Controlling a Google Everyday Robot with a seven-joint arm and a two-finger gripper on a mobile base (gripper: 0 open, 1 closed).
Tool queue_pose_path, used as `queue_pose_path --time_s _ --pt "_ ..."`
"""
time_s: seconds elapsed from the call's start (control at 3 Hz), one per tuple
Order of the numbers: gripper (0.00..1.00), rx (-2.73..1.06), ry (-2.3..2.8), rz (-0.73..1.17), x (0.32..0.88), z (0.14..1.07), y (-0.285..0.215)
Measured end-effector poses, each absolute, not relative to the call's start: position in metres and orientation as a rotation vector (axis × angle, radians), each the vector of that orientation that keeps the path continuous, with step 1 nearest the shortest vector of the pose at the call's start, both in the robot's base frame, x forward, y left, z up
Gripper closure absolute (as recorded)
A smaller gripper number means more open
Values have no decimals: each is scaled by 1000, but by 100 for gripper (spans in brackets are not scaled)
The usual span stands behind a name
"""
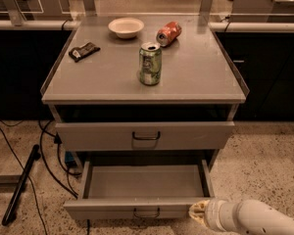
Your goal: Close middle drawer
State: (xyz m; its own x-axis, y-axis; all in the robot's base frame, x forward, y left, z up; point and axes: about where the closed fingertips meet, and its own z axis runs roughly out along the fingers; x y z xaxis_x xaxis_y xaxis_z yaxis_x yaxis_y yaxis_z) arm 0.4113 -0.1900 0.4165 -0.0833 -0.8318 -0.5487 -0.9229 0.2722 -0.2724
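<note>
The middle drawer [144,181] stands open below the tabletop's [196,77] front edge; the gripper [198,210], whose grip I cannot tell, meets its front's right end, probably to push.

A white bowl [126,27] is set at the far edge of the table [198,77], a tipped red can [168,33] beside it; a green can [150,63] is stood centrally; a dark packet [84,51] is laid near the left edge.
</note>
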Motion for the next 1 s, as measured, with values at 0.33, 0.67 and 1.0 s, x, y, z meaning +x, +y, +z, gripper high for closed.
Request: queue_pose_path --time_s 0.33,0.67,1.0 --pt "100 -1565 1913 163 424 411 -189" --pt "100 -1533 1859 122 441 413 -186" --pt "100 -1510 1816 95 456 417 -182"
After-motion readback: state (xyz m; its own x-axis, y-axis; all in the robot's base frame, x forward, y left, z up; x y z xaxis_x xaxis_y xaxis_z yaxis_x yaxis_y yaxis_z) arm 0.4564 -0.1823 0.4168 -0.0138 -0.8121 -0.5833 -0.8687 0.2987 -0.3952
